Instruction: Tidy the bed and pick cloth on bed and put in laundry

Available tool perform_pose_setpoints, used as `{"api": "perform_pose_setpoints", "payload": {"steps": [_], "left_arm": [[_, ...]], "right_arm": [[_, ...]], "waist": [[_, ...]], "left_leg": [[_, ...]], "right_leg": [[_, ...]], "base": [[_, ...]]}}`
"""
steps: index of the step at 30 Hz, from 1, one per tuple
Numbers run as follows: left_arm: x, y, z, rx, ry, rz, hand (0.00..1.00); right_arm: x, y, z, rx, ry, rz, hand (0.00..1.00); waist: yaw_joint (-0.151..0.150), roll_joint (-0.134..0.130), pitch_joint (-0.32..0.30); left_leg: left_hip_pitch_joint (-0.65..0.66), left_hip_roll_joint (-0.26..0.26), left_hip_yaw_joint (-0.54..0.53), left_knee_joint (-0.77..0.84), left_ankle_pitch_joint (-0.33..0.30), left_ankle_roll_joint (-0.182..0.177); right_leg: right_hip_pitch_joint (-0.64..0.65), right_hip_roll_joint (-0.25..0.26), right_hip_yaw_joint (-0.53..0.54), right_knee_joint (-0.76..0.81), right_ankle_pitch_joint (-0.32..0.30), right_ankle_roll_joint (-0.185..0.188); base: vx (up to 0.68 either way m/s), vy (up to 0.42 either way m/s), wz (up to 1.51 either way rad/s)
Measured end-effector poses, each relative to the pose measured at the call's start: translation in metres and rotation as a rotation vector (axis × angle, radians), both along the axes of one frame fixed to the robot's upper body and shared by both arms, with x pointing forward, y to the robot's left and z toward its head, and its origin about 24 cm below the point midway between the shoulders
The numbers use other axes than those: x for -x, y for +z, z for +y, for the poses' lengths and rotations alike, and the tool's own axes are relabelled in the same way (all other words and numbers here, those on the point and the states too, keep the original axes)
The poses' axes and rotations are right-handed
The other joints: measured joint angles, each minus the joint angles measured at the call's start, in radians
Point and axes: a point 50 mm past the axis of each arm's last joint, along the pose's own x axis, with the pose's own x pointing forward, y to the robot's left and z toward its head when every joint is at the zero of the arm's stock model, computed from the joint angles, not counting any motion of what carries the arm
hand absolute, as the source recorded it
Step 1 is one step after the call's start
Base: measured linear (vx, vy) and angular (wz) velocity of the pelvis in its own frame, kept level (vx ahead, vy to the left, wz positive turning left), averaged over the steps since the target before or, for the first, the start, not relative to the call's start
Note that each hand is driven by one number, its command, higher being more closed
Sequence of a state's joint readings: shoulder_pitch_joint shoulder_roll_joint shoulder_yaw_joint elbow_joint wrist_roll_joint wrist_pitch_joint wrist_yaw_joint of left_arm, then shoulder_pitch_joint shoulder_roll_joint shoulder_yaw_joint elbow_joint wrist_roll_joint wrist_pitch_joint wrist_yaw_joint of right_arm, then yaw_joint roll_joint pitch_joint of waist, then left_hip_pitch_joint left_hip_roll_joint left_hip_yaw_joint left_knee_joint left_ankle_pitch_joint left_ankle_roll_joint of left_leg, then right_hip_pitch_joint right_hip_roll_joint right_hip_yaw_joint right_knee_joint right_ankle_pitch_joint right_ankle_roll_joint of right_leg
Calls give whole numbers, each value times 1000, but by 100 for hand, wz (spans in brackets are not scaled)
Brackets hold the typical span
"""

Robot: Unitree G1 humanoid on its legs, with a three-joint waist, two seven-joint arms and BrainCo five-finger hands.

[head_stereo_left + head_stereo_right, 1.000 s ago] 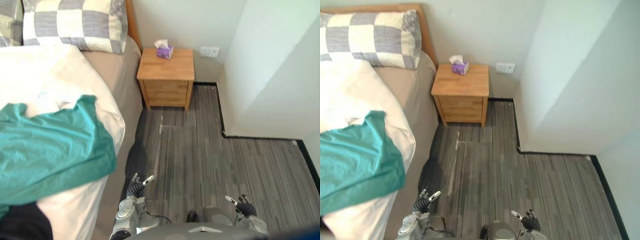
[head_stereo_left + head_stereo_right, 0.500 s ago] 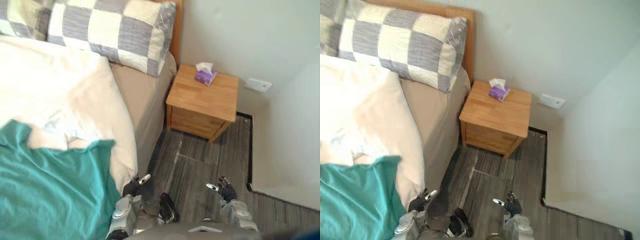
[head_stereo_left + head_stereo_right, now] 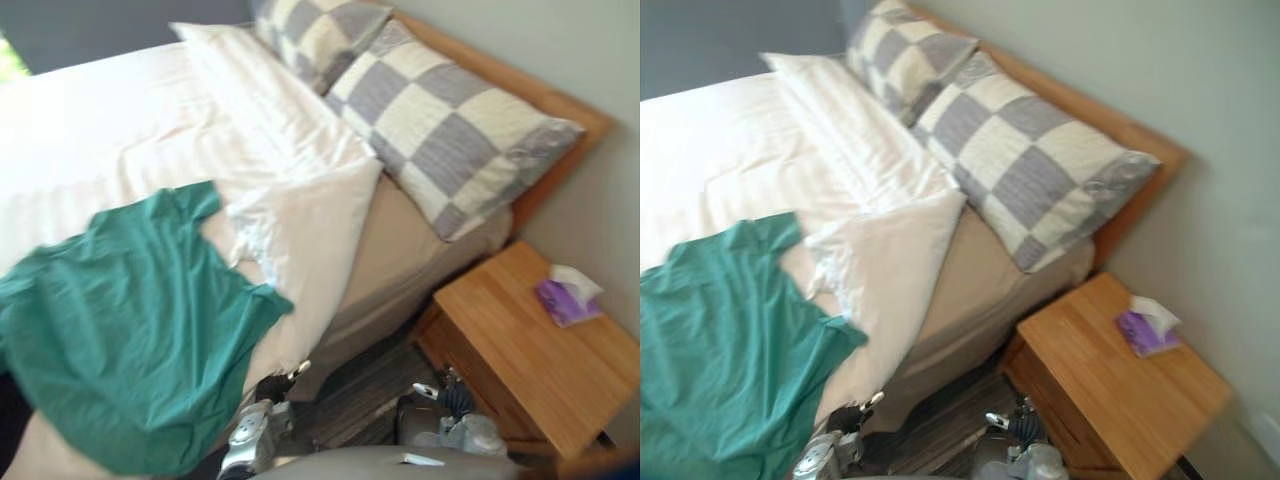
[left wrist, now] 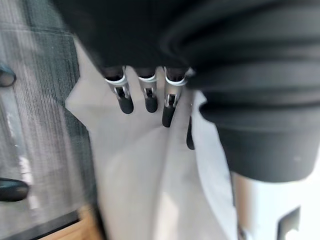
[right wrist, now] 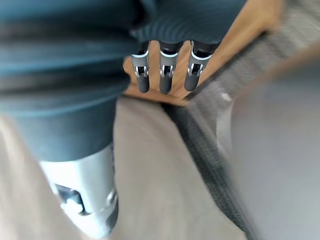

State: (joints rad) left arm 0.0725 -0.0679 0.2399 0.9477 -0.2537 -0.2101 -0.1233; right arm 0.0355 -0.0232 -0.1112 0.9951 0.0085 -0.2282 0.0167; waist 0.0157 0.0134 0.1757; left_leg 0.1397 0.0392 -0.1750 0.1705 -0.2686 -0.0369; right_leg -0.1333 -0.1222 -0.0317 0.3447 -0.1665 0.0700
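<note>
A teal cloth (image 3: 130, 320) lies spread over the near side of the bed, partly hanging over the edge of the white duvet (image 3: 120, 130). The duvet's corner is folded back, baring the beige sheet (image 3: 400, 240). My left hand (image 3: 270, 385) hangs low beside the bed's edge, just right of the cloth and apart from it. Its fingers (image 4: 145, 97) are straight and hold nothing. My right hand (image 3: 452, 397) hangs low in front of the nightstand, its fingers (image 5: 165, 70) straight and empty.
Two grey-and-cream checked pillows (image 3: 450, 140) lean on the wooden headboard (image 3: 545, 100). A wooden nightstand (image 3: 530, 350) with a purple tissue box (image 3: 565, 298) stands close on the right. A narrow strip of grey floor (image 3: 360, 400) runs between bed and nightstand.
The camera has swung left toward the bed, so the bed and pillows now take up most of the picture. Both hands stay low and empty.
</note>
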Motion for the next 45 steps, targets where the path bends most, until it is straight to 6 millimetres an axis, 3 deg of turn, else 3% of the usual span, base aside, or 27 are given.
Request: {"api": "perform_pose_setpoints", "payload": {"steps": [1, 3, 4, 6, 7, 8, 9, 10, 14, 16, 25, 29, 31, 33, 34, 35, 37, 38, 40, 45], "left_arm": [[2, -1, 0, 1, 14, 3, 0], [2, 1, 3, -15, 32, -6, 0], [2, 1, 6, -25, 57, -12, 0], [4, 2, 8, -34, 68, -15, 0], [4, 1, 9, -44, 71, -8, 0], [5, 1, 9, -46, 72, -6, 0], [5, 1, 9, -49, 70, -2, 0], [5, 1, 9, -50, 66, -3, 0], [16, -2, 20, -76, 62, 29, 0], [25, -6, 24, -76, 48, 71, 0], [41, -13, 17, -65, -41, 157, 0], [41, -14, 19, -77, -64, 169, 0], [43, -14, 22, -80, -72, 179, 0], [43, -14, 23, -79, -78, 177, 0], [45, -13, 24, -84, -75, 172, 0], [46, -13, 25, -86, -74, 169, 0], [51, -12, 27, -96, -70, 167, 0], [52, -11, 27, -98, -69, 165, 0], [56, -11, 31, -121, -86, 174, 0], [56, -10, 39, -159, -133, 183, 0]], "right_arm": [[0, -1, 3, -5, 13, 8, 0], [2, -3, 8, -21, 33, 31, 0], [4, -5, 13, -40, 57, 57, 0], [6, -7, 16, -52, 56, 79, 0], [6, -7, 15, -65, 19, 86, 0], [7, -7, 14, -68, 5, 89, 0], [8, -8, 11, -74, -30, 98, 0], [12, -9, 7, -78, -82, 116, 0], [17, -12, 11, -111, -155, 146, 0], [20, -13, 4, -140, -291, 150, 0], [43, -13, -24, -129, -726, 123, 0], [49, -8, -35, -52, -816, 93, 0], [33, 7, -49, -6, -844, -13, 0], [7, 39, -70, 64, -819, -203, 0], [-10, 66, -84, 125, -763, -343, 0], [-17, 77, -88, 147, -741, -399, 0], [-41, 132, -102, 237, -607, -644, 0], [-45, 143, -103, 254, -575, -687, 0], [-59, 183, -101, 334, -385, -817, 0], [-96, 219, -84, 380, -62, -894, 0]], "waist": [[-2, 4, -8], [5, 3, -15], [24, -8, -24], [28, -15, -35], [14, -17, -34], [6, -18, -33], [0, -16, -31], [1, -19, -32], [1, -27, -49], [0, -25, -51], [-2, 1, -69], [-3, 2, -72], [-12, 2, -73], [-19, -4, -75], [-21, -8, -81], [-22, -9, -84], [-25, -21, -97], [-25, -22, -101], [-25, -28, -112], [-33, -40, -114]], "left_leg": [[6, 34, 4, -40, 41, -20], [11, 52, 10, -72, 82, -29], [10, 68, 61, -108, 131, -34], [-2, 71, 132, -131, 168, -27], [-17, 75, 273, -119, 169, -4], [-20, 81, 350, -99, 163, -1], [-26, 95, 512, -64, 155, -7], [-35, 87, 571, -39, 168, -2], [2, 36, 525, -156, 204, 7], [17, 18, 498, -236, 250, 9], [21, 29, 524, -275, 268, 0], [37, 39, 549, -276, 267, -8], [36, 43, 556, -276, 267, -12], [36, 47, 564, -276, 267, -14], [36, 48, 575, -276, 268, -17], [36, 49, 578, -276, 267, -18], [33, 51, 579, -276, 265, -22], [32, 52, 579, -276, 265, -22], [31, 51, 578, -276, 263, -25], [28, 46, 558, -275, 265, -22]], "right_leg": [[35, 12, -60, -21, -3, -13], [62, 19, -100, -39, -3, -19], [81, 15, -142, -57, 1, -26], [91, -2, -191, -69, 4, -30], [120, -27, -265, -84, 5, -37], [133, -35, -290, -86, 3, -39], [166, -50, -326, -85, 3, -39], [196, -60, -337, -86, -5, -26], [211, -72, -314, -125, -22, -6], [211, -69, -317, -148, -10, 1], [235, -37, -306, -218, 36, -5], [252, -22, -294, -241, 49, -8], [249, -21, -290, -243, 50, -7], [249, -20, -290, -244, 50, -7], [249, -19, -290, -246, 50, -7], [249, -19, -290, -247, 50, -7], [248, -17, -290, -252, 51, -8], [248, -17, -290, -254, 51, -8], [249, -16, -290, -259, 54, -9], [248, -15, -287, -259, 57, -9]], "base": [[178, -294, 109], [130, -236, 99], [77, -170, 84], [48, -109, 98], [22, -49, 106], [2, -5, 143], [-39, 67, 135], [-51, 77, 122], [-79, 71, 52], [-105, 27, 24], [-29, 7, -2], [54, -17, -16], [37, -7, -11], [17, -11, -3], [7, -11, -3], [0, 0, 0], [0, 0, 0], [0, 0, 0], [0, 0, 0], [-42, -3, 1]]}}
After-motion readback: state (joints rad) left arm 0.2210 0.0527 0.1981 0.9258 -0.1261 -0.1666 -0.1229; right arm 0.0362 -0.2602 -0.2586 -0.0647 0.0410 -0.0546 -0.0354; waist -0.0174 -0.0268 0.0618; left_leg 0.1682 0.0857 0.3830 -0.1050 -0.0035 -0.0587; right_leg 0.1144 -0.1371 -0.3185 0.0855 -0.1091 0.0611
